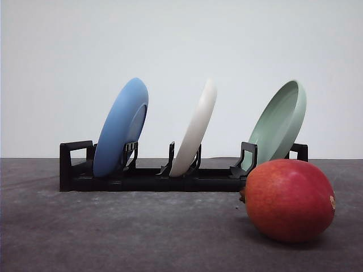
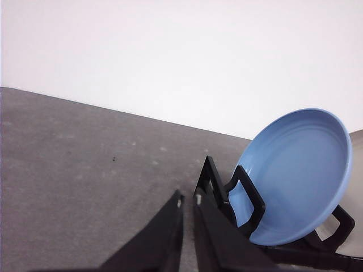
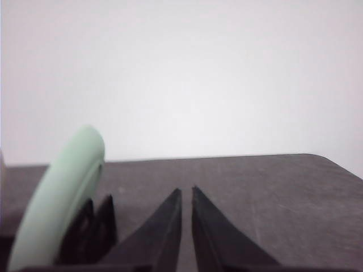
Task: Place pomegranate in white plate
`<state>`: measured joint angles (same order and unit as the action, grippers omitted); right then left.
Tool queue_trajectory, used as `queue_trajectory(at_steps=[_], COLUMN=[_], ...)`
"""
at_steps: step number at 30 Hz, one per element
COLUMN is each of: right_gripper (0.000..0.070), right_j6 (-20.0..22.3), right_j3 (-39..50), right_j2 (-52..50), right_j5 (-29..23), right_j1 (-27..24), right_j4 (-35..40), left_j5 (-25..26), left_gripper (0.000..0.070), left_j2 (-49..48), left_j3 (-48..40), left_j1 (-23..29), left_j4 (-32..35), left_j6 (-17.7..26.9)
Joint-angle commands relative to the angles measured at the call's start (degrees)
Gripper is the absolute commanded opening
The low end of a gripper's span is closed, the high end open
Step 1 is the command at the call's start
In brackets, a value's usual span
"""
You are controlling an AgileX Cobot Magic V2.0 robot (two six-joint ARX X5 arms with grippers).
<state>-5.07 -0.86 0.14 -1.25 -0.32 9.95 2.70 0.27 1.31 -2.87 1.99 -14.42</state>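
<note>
Red pomegranate (image 1: 289, 200) is seen lying on the grey bench (image 1: 113, 232), just in front of the black rack (image 1: 147, 175), at its pale green plate (image 1: 281, 127) end. White plate (image 1: 195, 129) is stood on edge, tilted, in the rack's middle slot, with the blue plate (image 1: 121, 127) at the rack's far end. Left tool (image 2: 188, 199) and right tool (image 3: 186, 192) are both shown with tips nearly together, nothing gripped.

Risks, as judged:
- Plate is not flat; fruit set against it would likely roll off.
- Plate must be pulled first; neighbours or the rack could be knocked or dragged.
- Glossy round fruit may slip or roll under a narrow pinch.
- Wrong plate could be picked.
</note>
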Motion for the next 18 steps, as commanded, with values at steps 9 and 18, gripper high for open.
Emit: queue_trajectory(at_steps=[9,18], right_gripper=[0.0005,0.0005], right_j6=[-6.7,-6.3], right_j3=[-6.9,-24.8], right_j2=[0.3,8.8], right_j5=[0.3,0.4], right_j1=[0.1,0.1], right_j4=[-8.8,-29.8], left_j5=[-11.4,-11.4], left_gripper=[0.0013,0.0012], left_j2=[0.7,12.4], left_j3=[10.2,26.9], left_j1=[0.0,0.0], left_j4=[-9.3,-26.6], left_j6=[-0.2,0.4])
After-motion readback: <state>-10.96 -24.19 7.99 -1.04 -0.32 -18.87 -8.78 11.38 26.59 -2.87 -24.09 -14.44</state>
